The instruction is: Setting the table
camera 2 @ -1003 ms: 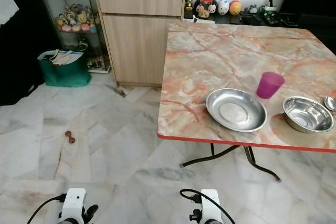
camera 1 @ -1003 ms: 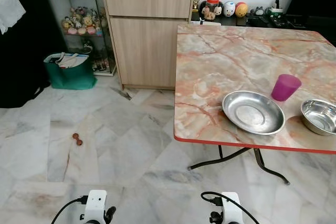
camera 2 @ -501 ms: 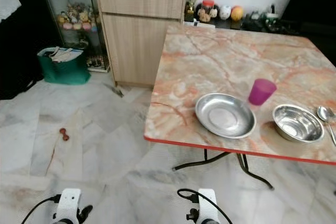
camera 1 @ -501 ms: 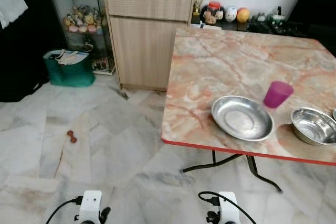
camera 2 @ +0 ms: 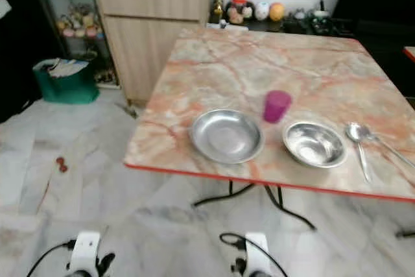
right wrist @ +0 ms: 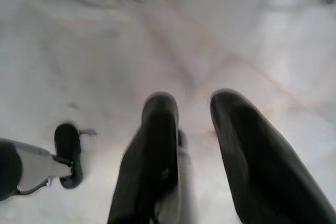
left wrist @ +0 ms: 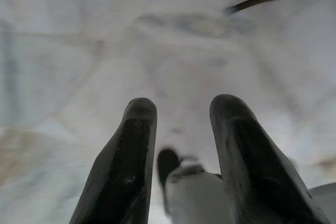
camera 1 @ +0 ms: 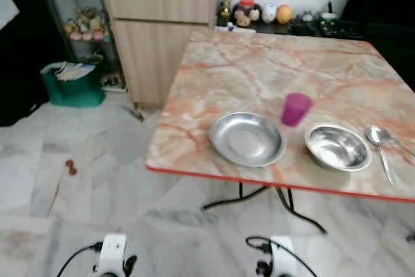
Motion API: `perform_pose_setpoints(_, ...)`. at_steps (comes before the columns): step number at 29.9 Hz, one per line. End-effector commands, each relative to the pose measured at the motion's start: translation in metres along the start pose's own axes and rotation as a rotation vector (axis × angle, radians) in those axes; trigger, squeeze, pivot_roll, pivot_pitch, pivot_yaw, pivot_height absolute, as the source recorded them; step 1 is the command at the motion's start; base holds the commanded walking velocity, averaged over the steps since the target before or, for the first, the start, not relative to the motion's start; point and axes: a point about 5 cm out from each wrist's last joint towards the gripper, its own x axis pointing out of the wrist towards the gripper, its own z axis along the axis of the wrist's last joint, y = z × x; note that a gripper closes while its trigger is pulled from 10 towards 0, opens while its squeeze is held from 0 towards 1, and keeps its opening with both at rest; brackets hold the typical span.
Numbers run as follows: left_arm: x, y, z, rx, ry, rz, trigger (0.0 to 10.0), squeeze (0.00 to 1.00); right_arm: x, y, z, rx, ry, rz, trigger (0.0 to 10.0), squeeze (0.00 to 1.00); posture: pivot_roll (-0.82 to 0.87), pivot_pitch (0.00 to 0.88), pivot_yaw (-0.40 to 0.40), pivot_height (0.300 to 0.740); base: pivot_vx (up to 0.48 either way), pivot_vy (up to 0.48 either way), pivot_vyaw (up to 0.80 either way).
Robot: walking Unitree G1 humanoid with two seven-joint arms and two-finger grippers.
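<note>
Plate, cup at 1 o'clock, bowl, spoon laid; table approx. set. Left gripper and right gripper held apart, empty.

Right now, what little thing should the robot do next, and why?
Probably step closer to the table first. Both arms hang low over the floor, the left gripper and right gripper open and empty, while the plate, pink cup, bowl and spoon sit along the table's near edge, seemingly out of reach.
</note>
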Motion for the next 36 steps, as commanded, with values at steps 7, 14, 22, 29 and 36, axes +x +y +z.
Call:
perform_pose_setpoints(7,-0.001,0.012,0.002,0.015,0.004,0.025,10.0,0.00,0.002,0.006,0.011,-0.014,-0.026,0.012,10.0,0.00,0.09,0.000,-0.041,0.740,0.000,0.000,0.00)
perform_pose_setpoints(14,0.003,0.022,0.019,-0.025,-0.046,0.074,10.0,0.00,0.003,0.006,0.021,-0.013,-0.046,-0.008,10.0,0.00,0.14,0.000,-0.088,0.740,0.000,0.000,0.00)
perform_pose_setpoints(22,0.001,0.025,0.013,-0.084,-0.040,0.105,10.0,0.00,0.003,0.005,0.022,0.007,-0.057,-0.030,10.0,0.00,0.09,0.000,-0.079,0.740,0.000,0.000,0.00)
perform_pose_setpoints(29,0.001,0.023,0.013,-0.098,-0.039,0.105,10.0,0.00,0.002,0.005,0.012,0.057,-0.038,-0.052,10.0,0.00,0.05,0.000,-0.046,0.740,0.000,0.000,0.00)
perform_pose_setpoints(36,0.001,0.024,0.012,-0.089,-0.026,0.099,10.0,0.00,0.001,0.007,0.000,0.111,-0.013,-0.070,10.0,0.00,0.02,0.000,-0.004,0.740,0.000,0.000,0.00)
